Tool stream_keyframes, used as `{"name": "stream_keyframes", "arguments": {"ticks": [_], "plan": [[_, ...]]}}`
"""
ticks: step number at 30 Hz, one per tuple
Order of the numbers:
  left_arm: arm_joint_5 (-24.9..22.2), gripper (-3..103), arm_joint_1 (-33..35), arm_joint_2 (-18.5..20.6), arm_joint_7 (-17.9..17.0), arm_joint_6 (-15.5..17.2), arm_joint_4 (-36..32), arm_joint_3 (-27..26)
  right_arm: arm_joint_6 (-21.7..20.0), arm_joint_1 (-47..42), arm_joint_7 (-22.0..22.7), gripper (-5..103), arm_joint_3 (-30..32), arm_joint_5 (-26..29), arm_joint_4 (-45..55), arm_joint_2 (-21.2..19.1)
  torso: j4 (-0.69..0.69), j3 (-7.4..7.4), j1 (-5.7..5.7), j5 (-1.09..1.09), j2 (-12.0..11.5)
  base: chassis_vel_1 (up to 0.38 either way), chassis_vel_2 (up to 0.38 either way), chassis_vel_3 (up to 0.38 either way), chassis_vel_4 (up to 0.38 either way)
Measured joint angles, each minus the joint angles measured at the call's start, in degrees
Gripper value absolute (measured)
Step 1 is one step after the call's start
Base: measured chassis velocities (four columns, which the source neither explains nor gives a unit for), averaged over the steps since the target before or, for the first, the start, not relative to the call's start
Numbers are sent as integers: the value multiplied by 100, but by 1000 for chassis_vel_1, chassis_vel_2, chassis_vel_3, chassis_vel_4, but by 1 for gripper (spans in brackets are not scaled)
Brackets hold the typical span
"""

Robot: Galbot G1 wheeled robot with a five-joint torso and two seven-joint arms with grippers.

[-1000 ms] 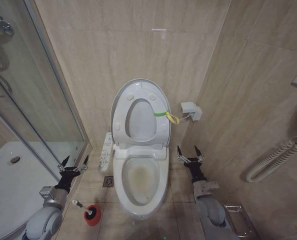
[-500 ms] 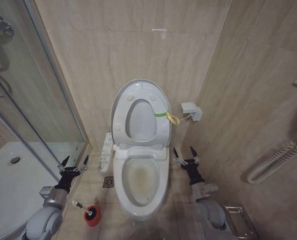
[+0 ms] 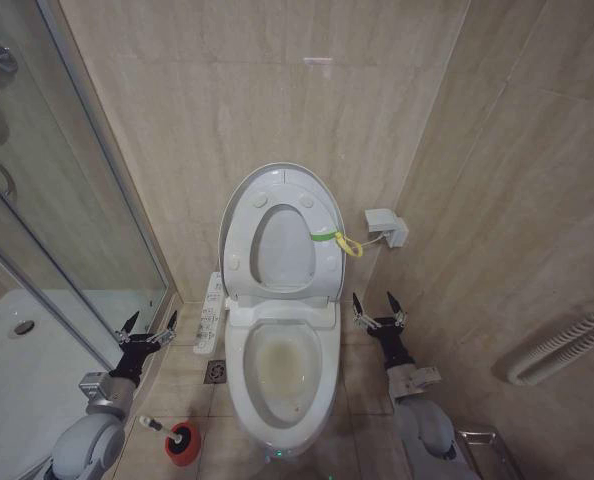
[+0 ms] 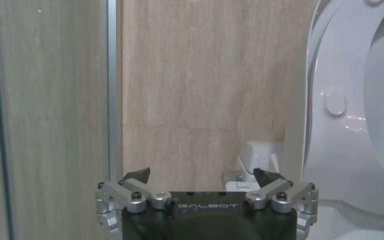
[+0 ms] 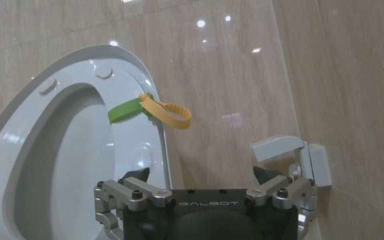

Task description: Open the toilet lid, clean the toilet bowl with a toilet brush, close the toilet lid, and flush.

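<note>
- Standing upright against the back wall, the lid point(image 3: 280, 232) is open, its green strap and yellow loop point(image 3: 349, 245) hanging off the edge on the robot's right.
- In the right wrist view the lid point(image 5: 65, 145) fills one side, with the loop point(image 5: 168, 112) sticking out from its rim toward the wall.
- The bowl point(image 3: 279, 375) lies below the lid, uncovered, with a brownish stain inside.
- The brush point(image 3: 157, 425) sits tilted in its red holder point(image 3: 182, 444) on the floor to the left of the bowl, near the left arm.
- The left gripper point(image 3: 147, 328) hovers beside the shower door point(image 3: 67, 230), left of the bowl, its fingers spread and holding nothing; the left wrist view shows the same gripper point(image 4: 204, 176) apart from the lid point(image 4: 342, 115).
- The right gripper point(image 3: 379, 310) hovers just right of the bowl, below the loop, fingers spread wide and empty.
- In the right wrist view this gripper point(image 5: 205, 175) points up toward the lid edge, with a grey wall box point(image 5: 292, 155) beside it.
- A white control panel point(image 3: 211, 308) hangs at the left of the bowl.
</note>
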Motion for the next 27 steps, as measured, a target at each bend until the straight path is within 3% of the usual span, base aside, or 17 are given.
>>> {"name": "stream_keyframes", "arguments": {"ticks": [12,27], "plan": [[0,100,-2,0,0,0,0,0,268,123,104,100,-25,-70,-106,36,1,2,4,0,0,-41,38,35,-49],[0,100,0,0,0,0,0,0,2,641,577,100,-67,-406,-460,-98,1,0,1,0,0,-13,3,9,-9]]}}
